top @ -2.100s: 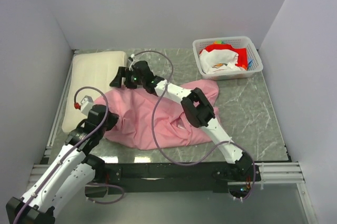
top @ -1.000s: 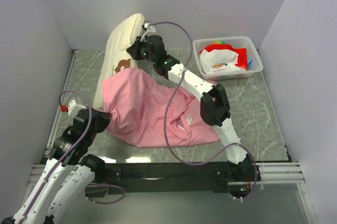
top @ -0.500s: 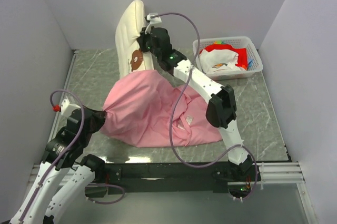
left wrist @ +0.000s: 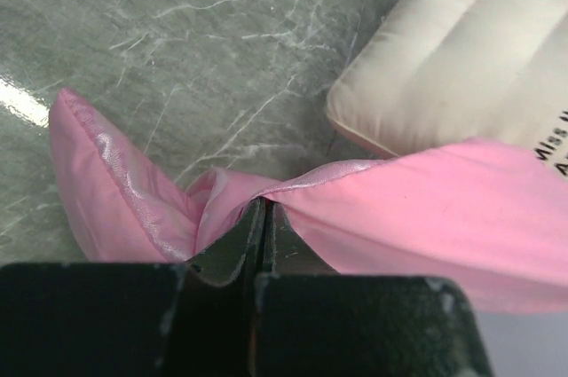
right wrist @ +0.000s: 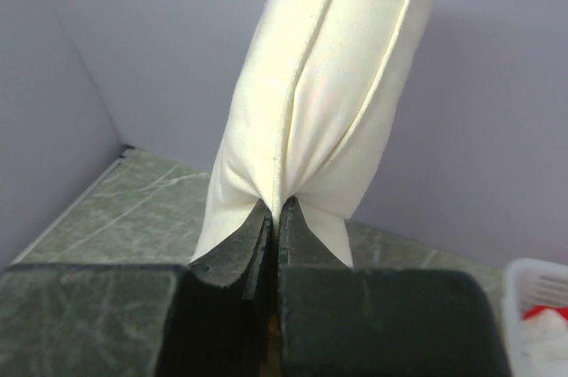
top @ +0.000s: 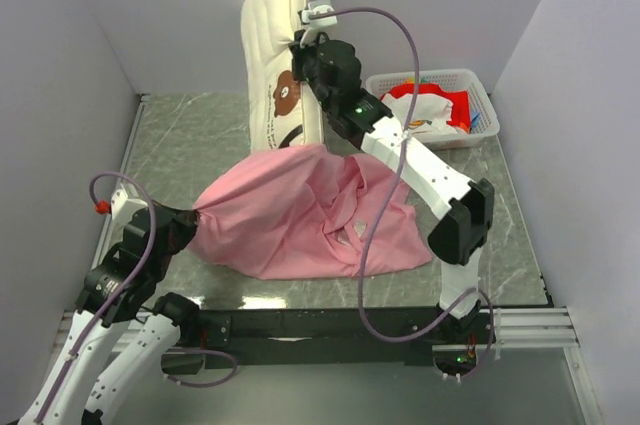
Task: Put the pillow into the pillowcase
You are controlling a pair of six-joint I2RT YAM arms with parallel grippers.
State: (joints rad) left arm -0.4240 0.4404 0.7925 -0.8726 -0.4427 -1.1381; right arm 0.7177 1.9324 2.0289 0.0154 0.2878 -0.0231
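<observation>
The right arm [top: 420,167] stretches high and far forward, jaws pinched together; the left arm [top: 118,283] sits folded low, jaws pinched too.

The cream pillow [top: 270,35] I hold stands upright, bear print showing, lower end touching the crumpled pink pillowcase [top: 290,225] on the tabletop [top: 500,205].

Pillow [top: 275,55] upright at table [top: 500,215] rear, lower end touching pillowcase [top: 290,220] lying in front; basket [top: 440,74] rear right.

I count one cream pillow [top: 272,55], one pink pillowcase [top: 290,225], one white plastic basket [top: 440,74] with some clothes inside, one green marbled counter [top: 190,135], and two hands, the left hand [top: 195,215] and the right hand [top: 298,45].
</observation>
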